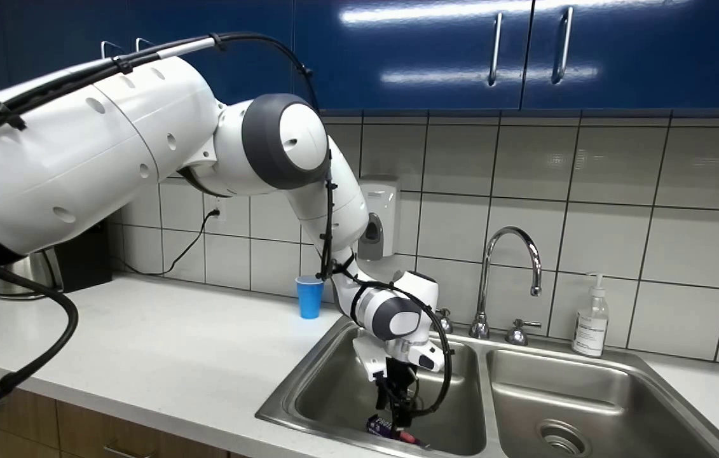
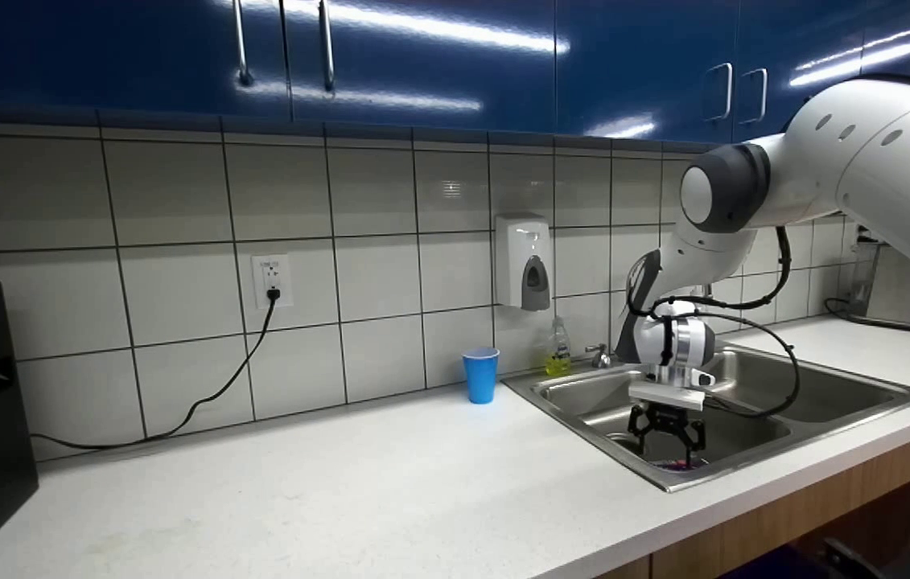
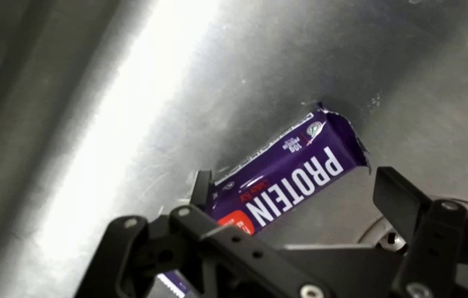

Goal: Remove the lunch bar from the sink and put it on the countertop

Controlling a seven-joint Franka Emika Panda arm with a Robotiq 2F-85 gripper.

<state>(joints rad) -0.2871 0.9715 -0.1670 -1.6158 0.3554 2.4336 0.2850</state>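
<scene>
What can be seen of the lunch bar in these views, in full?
The lunch bar is an oblong in a glossy purple wrapper, apparently plastic film, with white PROTEIN lettering, a red patch, small print along one long edge and a crimped end. No tear shows. It lies slantwise across the wrist view, printed face up, in the basin of the sink nearer the blue cup. The open jaws hide part of it; whether they touch it cannot be told.

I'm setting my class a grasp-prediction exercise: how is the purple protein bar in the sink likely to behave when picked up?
The purple protein bar may slip a little, since its wrapper looks glossy. It probably won't roll, being oblong with flat-looking faces. Its crimped end will likely bend easily, as it looks thin and creased.
</scene>
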